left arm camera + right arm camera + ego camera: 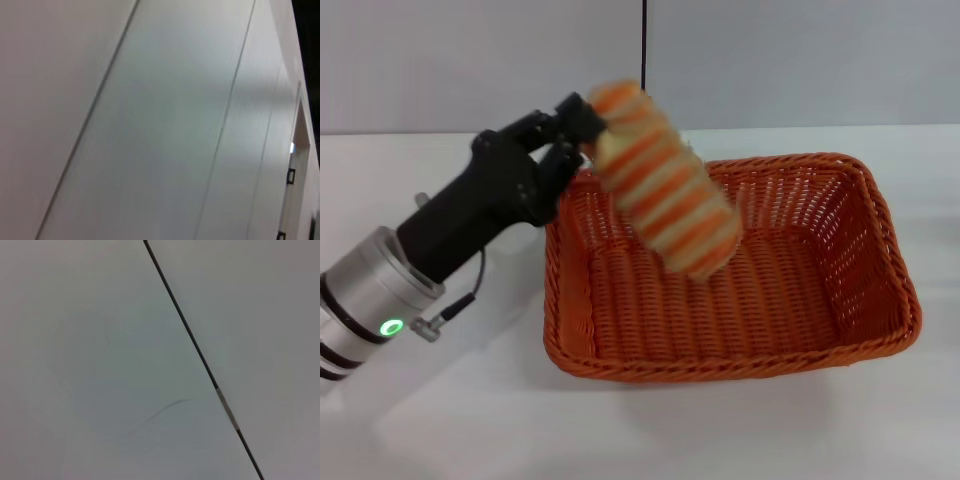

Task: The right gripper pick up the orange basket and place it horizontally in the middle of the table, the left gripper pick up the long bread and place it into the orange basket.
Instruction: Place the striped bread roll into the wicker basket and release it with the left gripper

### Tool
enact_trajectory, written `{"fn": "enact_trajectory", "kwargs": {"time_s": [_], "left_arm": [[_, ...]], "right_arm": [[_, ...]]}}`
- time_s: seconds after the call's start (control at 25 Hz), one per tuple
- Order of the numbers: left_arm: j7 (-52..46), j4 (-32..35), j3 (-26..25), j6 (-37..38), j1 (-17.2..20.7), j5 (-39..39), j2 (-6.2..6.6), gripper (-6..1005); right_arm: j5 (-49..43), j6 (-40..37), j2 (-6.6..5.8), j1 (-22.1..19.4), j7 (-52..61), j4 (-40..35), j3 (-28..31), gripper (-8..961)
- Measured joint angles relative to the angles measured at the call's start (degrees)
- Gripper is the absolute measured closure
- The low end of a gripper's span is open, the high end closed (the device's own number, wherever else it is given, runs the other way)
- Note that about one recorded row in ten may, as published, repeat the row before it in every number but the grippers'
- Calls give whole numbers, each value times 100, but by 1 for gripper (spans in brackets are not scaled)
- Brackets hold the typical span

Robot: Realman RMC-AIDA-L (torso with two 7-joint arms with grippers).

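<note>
The long bread [665,180] is being held at one end by the closed left gripper [582,135], tilted over the orange basket [880,300]. It is probably light and soft.

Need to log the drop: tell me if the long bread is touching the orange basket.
Cannot tell. In the head view the long bread, held tilted by the left gripper, overlaps the orange basket; no gap or contact shows plainly.

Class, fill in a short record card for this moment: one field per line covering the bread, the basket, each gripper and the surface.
Long bread: striped orange and cream, tilted, held in the air over the basket
Orange basket: woven, nothing lying in it, resting on the table
Left gripper: fingers shut on the bread's upper end, above the basket's left rim
Right gripper: not in view
Table: plain white
</note>
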Motion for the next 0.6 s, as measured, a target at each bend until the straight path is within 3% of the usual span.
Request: {"fn": "enact_trajectory", "kwargs": {"time_s": [0.12,0.36,0.44,0.6], "left_arm": [[123,-39,-6,-3,48,-18,-1,899],[166,-43,-202,27,206,-50,14,701],[167,-44,-390,58,294,-51,14,468],[167,-25,-788,126,483,-54,25,385]], "right_arm": [[0,0,0,-5,-2,15,0,520],[0,-3,-7,44,-4,22,0,520],[0,-4,-8,68,-5,24,0,520],[2,-1,-10,96,-4,25,0,520]]}}
